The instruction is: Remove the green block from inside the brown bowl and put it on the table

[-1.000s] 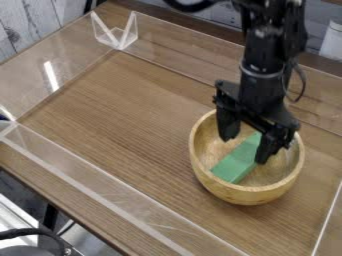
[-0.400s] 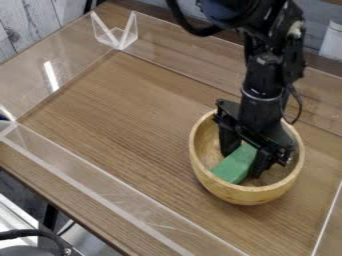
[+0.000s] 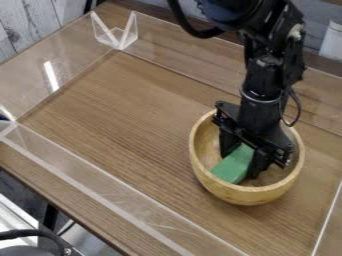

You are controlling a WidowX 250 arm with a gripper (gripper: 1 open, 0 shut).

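The brown bowl sits on the table at the right, near the front. The green block lies slanted inside it, with its lower end toward the bowl's front left. My black gripper points straight down into the bowl. Its two fingers stand apart on either side of the block's upper end, which they partly hide. I cannot tell whether the fingers touch the block.
Low clear acrylic walls edge the tabletop on the left, front and back. A clear acrylic bracket stands at the back left corner. The arm rises above the bowl's far side.
The gripper has sunk a little deeper into the bowl, around the block's upper end. The block and bowl have not moved.
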